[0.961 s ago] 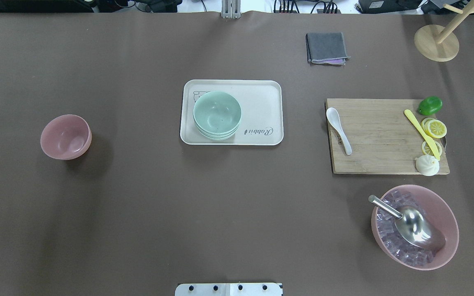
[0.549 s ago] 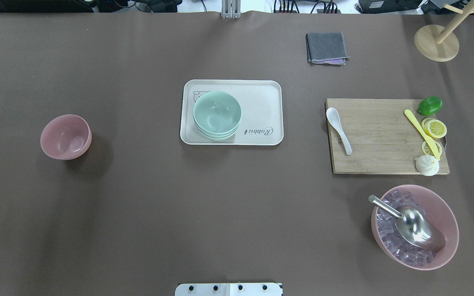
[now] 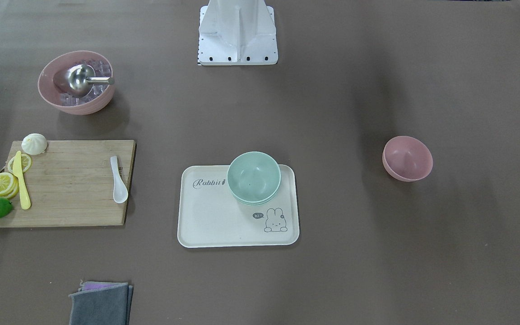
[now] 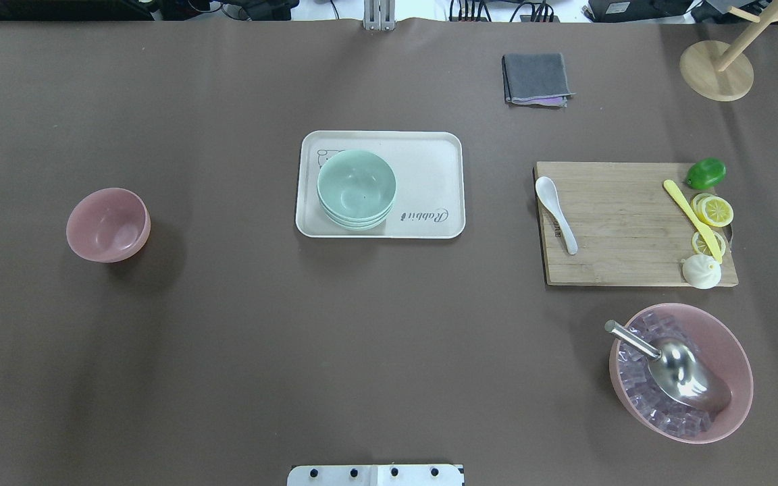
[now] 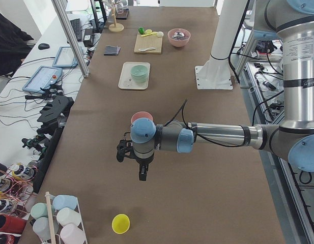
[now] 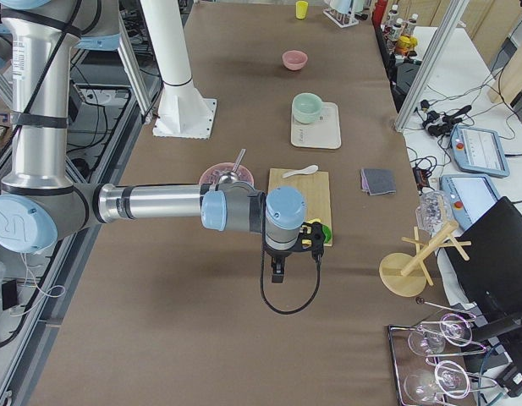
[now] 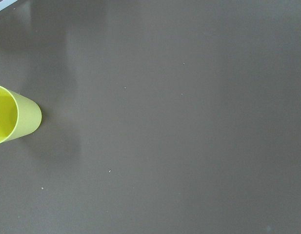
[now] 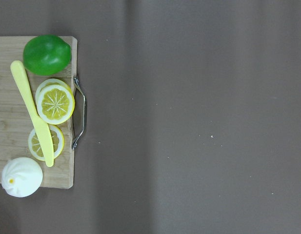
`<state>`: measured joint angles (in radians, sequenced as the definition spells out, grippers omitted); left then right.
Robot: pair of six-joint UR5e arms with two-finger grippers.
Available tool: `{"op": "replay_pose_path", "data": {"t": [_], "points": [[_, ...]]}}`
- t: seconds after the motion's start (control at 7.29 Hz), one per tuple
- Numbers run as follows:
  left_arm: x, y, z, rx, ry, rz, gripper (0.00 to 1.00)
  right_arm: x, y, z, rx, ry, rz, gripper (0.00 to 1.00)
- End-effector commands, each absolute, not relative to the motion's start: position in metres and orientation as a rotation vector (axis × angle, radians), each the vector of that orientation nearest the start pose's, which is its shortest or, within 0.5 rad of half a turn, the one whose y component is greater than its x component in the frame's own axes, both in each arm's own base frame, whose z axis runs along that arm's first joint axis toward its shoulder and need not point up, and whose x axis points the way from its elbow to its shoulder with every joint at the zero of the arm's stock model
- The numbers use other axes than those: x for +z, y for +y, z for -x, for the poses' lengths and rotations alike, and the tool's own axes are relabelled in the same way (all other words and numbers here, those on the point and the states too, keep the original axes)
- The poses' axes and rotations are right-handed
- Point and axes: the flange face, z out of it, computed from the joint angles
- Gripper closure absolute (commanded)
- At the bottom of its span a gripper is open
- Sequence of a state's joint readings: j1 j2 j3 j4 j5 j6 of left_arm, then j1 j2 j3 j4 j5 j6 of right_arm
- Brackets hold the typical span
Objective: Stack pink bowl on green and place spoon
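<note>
The small pink bowl (image 4: 108, 225) stands alone on the brown table at the left, but at the right in the front view (image 3: 407, 158). The stack of mint-green bowls (image 4: 356, 188) sits on the left part of a cream tray (image 4: 429, 169). The white spoon (image 4: 555, 212) lies on the left edge of a wooden cutting board (image 4: 618, 229). Neither gripper shows in the overhead or front views. The left gripper (image 5: 132, 158) hangs over the table's left end, short of the pink bowl. The right gripper (image 6: 309, 234) hangs past the board's lime end. I cannot tell whether either is open or shut.
A larger pink bowl (image 4: 740, 364) with a metal scoop and clear cubes stands near the robot on the right. The board also carries a lime (image 4: 705, 173), lemon slices, a yellow knife (image 4: 691, 217) and a white bun. A grey cloth (image 4: 536, 78) and wooden stand (image 4: 716, 70) are at the far side. A yellow cup (image 7: 9, 119) stands below the left wrist.
</note>
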<state>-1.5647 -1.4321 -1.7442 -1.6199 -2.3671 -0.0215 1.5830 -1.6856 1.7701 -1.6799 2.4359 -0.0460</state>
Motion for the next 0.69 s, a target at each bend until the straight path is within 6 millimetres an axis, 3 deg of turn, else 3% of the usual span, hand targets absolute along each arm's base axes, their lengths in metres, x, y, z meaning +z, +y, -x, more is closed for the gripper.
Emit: {"op": "replay_pose_path", "data": {"t": [0.0,0.55], "points": [[0.6284,-0.4407,0.0587,0.024,0.797,-0.075,0.01,0.6188,-0.4393,-0.0629,-0.020,-0.865,-0.001,0.00],[0.6287,-0.4401,0.0585,0.022,0.800,-0.073,0.01,0.6189,-0.4390,-0.0626,-0.018,-0.870,0.003,0.00]]}}
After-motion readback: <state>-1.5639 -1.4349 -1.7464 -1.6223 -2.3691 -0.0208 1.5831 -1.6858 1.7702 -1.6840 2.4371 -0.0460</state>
